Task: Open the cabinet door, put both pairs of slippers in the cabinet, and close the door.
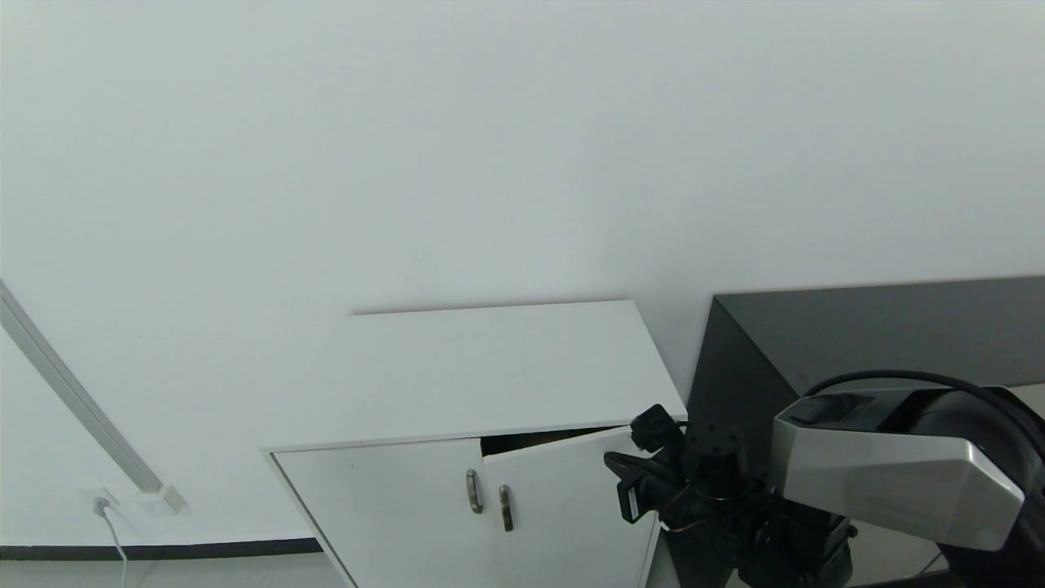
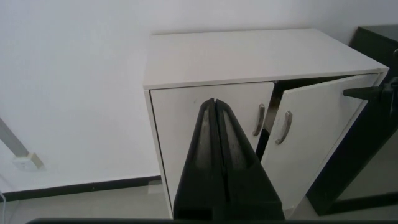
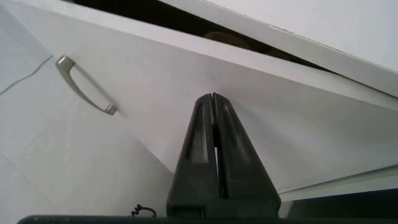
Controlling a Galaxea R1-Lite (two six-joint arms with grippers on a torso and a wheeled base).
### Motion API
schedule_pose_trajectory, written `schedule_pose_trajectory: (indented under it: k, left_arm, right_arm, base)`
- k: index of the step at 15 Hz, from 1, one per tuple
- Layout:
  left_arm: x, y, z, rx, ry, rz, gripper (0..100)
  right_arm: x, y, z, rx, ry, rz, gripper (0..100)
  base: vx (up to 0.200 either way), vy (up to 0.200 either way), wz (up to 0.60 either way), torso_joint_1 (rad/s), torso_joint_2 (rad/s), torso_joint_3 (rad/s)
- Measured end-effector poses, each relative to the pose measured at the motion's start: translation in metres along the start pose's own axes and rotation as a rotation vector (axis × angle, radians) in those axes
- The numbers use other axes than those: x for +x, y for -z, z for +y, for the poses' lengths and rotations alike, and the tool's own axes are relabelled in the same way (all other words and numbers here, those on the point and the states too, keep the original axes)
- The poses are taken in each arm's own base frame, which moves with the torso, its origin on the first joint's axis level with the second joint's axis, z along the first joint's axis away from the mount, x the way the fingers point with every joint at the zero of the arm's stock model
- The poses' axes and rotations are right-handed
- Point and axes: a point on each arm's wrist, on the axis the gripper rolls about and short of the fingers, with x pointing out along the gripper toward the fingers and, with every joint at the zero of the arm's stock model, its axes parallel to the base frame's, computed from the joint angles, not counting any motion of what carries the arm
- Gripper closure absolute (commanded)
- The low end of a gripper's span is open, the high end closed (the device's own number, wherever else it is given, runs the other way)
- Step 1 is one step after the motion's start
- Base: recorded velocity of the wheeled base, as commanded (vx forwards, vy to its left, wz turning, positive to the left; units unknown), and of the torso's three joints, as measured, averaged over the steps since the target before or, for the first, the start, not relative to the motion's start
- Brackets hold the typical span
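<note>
White cabinet (image 1: 490, 367) against the wall, right door (image 1: 571, 506) ajar with a dark gap above, left door (image 1: 384, 506) flush, head view placed the right pincer (image 1: 620, 465) at the ajar door's outer edge, fingers pressed together, left wrist view had the left pincer (image 2: 214, 102) closed tight before the left door

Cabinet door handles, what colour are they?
Silvery grey handles, clearest in the left wrist view.

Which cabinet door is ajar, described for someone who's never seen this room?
Find the white cabinet against the wall, beside the black unit. Of its two doors, take the right door, nearest the black unit. It stands swung slightly outward with a dark gap along its top, while the left door sits flush.
</note>
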Motion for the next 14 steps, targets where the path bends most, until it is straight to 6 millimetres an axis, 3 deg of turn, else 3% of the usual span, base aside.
schedule_pose_trajectory:
  k: [14]
  left_arm:
    - [0.0000, 0.0000, 0.0000, -0.001, 0.000, 0.000, 100]
  right_arm:
    - [0.0056, -0.0025, -0.0034, 0.002, 0.060, -0.003, 100]
  base:
    - [0.000, 0.000, 0.00, 0.000, 0.00, 0.000]
